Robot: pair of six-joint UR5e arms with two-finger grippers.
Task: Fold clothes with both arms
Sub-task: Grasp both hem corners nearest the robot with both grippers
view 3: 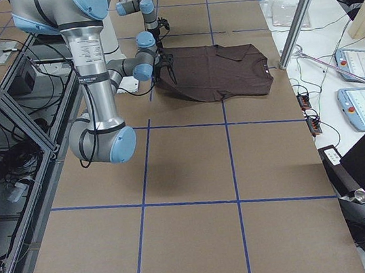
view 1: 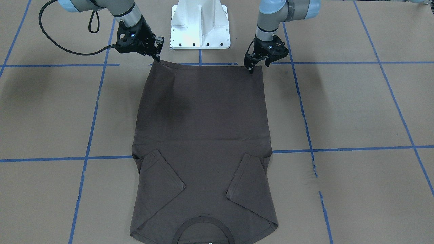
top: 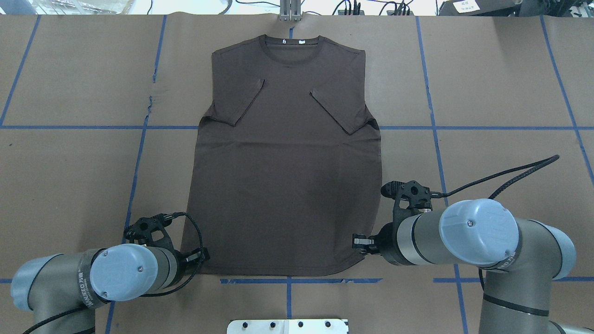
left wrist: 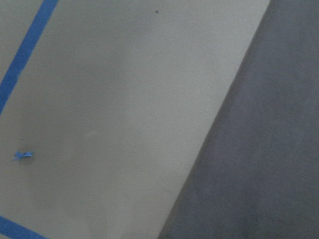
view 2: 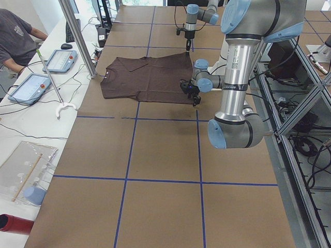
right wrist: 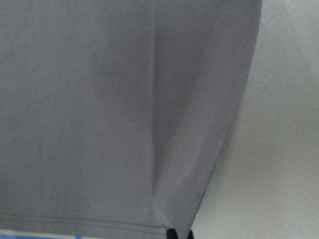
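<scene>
Well, the brown T-shirt [view 1: 203, 135] lies flat in the middle of the brown table [view 1: 356, 108], with both short sleeves folded in over its front. Its collar is far from the robot and its bottom edge is near it. The right gripper [view 1: 158, 58] has its fingers pinched together on one bottom corner. The left gripper [view 1: 259, 67] is at the other corner with its fingers spread, one tip touching the cloth. Off on a white side table [view 2: 31, 119], a clear flat tray [view 2: 36, 150] holds a thin stick [view 2: 27, 178].

Dark T-shirt [top: 283, 185] flat on blue-taped table [top: 487, 69]
</scene>
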